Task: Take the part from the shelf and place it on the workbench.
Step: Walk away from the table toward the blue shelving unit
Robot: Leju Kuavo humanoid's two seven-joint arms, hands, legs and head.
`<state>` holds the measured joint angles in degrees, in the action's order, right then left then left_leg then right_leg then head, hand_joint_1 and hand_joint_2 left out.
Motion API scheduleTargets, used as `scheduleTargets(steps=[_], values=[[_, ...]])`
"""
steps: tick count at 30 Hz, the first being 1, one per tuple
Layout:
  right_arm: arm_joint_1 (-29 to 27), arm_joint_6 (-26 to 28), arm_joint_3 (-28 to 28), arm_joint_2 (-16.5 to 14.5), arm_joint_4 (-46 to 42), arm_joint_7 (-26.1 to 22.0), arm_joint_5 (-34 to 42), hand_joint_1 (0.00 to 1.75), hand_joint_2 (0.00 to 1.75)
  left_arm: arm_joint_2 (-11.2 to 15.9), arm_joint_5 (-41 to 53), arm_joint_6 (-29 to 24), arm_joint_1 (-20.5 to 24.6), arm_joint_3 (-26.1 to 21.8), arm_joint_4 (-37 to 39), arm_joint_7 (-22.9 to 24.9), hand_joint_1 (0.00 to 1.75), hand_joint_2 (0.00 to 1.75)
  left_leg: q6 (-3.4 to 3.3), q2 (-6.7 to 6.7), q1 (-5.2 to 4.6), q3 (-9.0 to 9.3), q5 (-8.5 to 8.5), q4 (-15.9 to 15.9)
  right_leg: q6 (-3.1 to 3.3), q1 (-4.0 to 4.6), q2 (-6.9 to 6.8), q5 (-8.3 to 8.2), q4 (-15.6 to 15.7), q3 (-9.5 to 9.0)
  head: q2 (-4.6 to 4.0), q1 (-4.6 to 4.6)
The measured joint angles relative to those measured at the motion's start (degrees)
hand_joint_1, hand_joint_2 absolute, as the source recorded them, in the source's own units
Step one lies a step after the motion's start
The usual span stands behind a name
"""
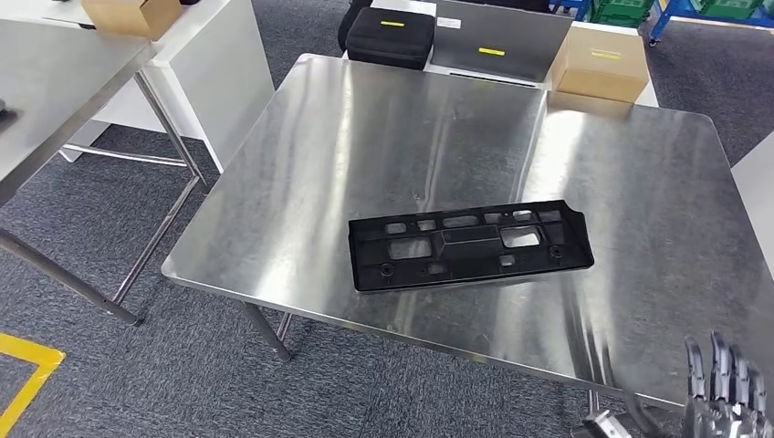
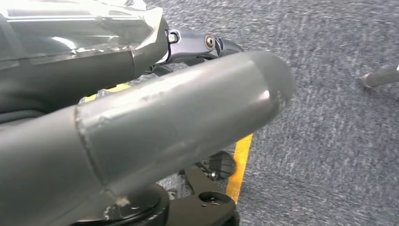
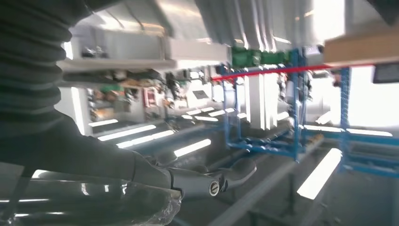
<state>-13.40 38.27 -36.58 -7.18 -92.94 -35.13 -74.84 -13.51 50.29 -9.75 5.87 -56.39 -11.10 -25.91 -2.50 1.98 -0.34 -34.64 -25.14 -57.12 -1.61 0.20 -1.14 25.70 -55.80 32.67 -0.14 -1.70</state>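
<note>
Fingers of the right hand point upward and stand apart at the lower right corner of the head view, just off the near edge of the bench. They hold nothing. In the right wrist view the right hand's thick thumb extends forward with nothing against it; the background there is blurred, showing blue racking and bright light strips.

The left hand appears in the left wrist view as a large grey thumb in the foreground with darker parts behind it. How far its fingers are spread cannot be determined from that view, and no object is seen in its grasp. Below it lie grey carpet and a yellow floor marking.

The part is a flat, black, elongated plastic panel with several rectangular cut-outs and small round holes. It lies flat on the stainless steel bench, toward the near edge and slightly right of centre, with its long axis running roughly across the bench and its right end angled a little farther away. It is well apart from the right hand and touches nothing else.

Beyond the far edge of the bench are a black case with a yellow label, a grey panel and a cardboard box. A second steel table stands to the left, with another cardboard box behind it.
</note>
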Motion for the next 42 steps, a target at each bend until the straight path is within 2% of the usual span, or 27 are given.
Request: scheduleTargets(steps=[3, 6, 9, 16, 19, 21, 24, 28, 33, 35, 39, 42], values=[[-0.7, 0.0, -6.6, -5.3, -1.1, -3.7, -0.5, 0.00, 0.00, 0.0, -0.1, -0.2, 0.4, -0.7, 0.0, 0.0, 0.00, 0.00, 0.02, -0.43, -0.02, 0.17, -0.07, 0.0, 0.01, -0.01, 0.36, -0.01, 0.0, -0.03, 0.00, 0.03], [-0.6, 0.0, -10.5, -8.1, -2.0, -4.3, -1.8, 0.00, 0.00, 0.0, -0.3, -0.4, 0.5, -1.3, 0.0, -0.1, 0.00, 0.00, 0.02, -0.56, -0.04, 0.27, -0.08, 0.0, 0.01, -0.02, 0.47, -0.01, 0.0, -0.09, 0.01, 0.04], [0.0, 0.0, -11.8, -9.4, -1.7, -3.7, -3.0, 0.00, 0.00, 0.0, -0.6, -0.4, 0.6, -2.0, 0.0, -0.2, 0.00, 0.00, -0.05, -0.67, -0.10, 0.44, -0.12, 0.0, 0.00, -0.05, 0.57, 0.02, 0.0, -0.02, 0.00, 0.02], [-1.0, 0.0, -11.8, -10.6, 2.8, -3.6, 0.6, 0.00, 0.00, 0.0, -0.5, -1.1, 0.6, -3.7, 0.0, -0.3, 0.00, 0.00, -0.16, -0.76, -0.16, 0.77, -0.34, 0.0, -0.03, -0.16, 0.65, 0.18, 0.0, -0.58, 0.01, 0.05], [1.3, 0.0, -14.5, -10.7, 9.6, -2.5, -3.0, 0.00, 0.00, 0.0, -0.4, -1.2, 0.6, -4.0, 0.0, 0.4, 0.00, 0.00, -0.11, -0.85, -0.13, 0.87, -0.42, 0.0, -0.03, -0.16, 0.80, 0.20, 0.0, -0.34, 0.01, 0.08], [5.0, 0.0, -20.4, -10.5, 18.9, -0.1, -6.7, 0.00, 0.00, 0.0, 0.2, -1.2, 0.6, -4.1, 0.0, 1.4, 0.00, 0.00, -0.13, -0.90, -0.15, 1.00, -0.54, 0.0, -0.08, -0.16, 0.90, 0.26, 0.0, -0.20, 0.01, 0.06], [9.1, 0.0, -29.5, -9.4, 33.0, 7.0, -9.4, 0.00, 0.00, 0.0, 1.3, -0.9, 0.5, -4.2, 0.0, 2.9, 0.00, 0.00, -0.18, -0.85, -0.18, 1.04, -0.57, 0.0, -0.09, -0.17, 0.87, 0.30, 0.0, -0.59, 0.01, 0.13], [11.5, 0.0, -35.7, -8.1, 44.0, 8.7, -10.2, 0.00, 0.00, 0.1, 1.7, -0.6, 0.5, -4.2, 0.0, 3.3, 0.00, 0.00, -0.18, -0.95, -0.18, 1.08, -0.56, 0.0, -0.09, -0.18, 1.00, 0.25, 0.0, -0.84, 0.01, 0.15], [13.7, 0.0, -39.3, -7.1, 50.9, 10.1, -11.3, 0.00, 0.00, 0.1, 2.0, -0.5, 0.5, -4.2, 0.0, 3.7, 0.00, 0.00, -0.17, -1.00, -0.18, 1.10, -0.57, 0.0, -0.08, -0.18, 1.00, 0.27, 0.0, -0.84, 0.01, 0.15], [14.4, 0.0, -40.1, -6.5, 54.2, 14.7, -13.1, 0.00, 0.00, 0.1, 2.6, -0.1, 0.5, -4.2, 0.0, 4.9, 0.00, 0.00, -0.17, -1.01, -0.17, 1.11, -0.57, 0.0, -0.08, -0.18, 1.00, 0.28, 0.0, -0.83, 0.00, 0.15], [16.0, -2.0, -40.6, -4.1, 65.7, 29.0, -14.5, 0.00, 0.00, 0.4, 5.4, 1.2, 0.5, -3.6, 0.0, 7.6, 0.00, 0.00, -0.17, -1.01, -0.17, 1.12, -0.57, 0.0, -0.08, -0.18, 1.00, 0.27, 0.0, -0.85, 0.01, 0.16], [16.8, -8.0, -40.5, -3.6, 71.3, 32.3, -13.2, 0.00, 0.00, 0.7, 7.6, 1.7, 0.5, -2.7, 0.0, 8.9, 0.00, 0.00, -0.17, -1.01, -0.17, 1.12, -0.57, 0.0, -0.07, -0.18, 1.00, 0.27, 0.0, -0.86, 0.01, 0.16]])
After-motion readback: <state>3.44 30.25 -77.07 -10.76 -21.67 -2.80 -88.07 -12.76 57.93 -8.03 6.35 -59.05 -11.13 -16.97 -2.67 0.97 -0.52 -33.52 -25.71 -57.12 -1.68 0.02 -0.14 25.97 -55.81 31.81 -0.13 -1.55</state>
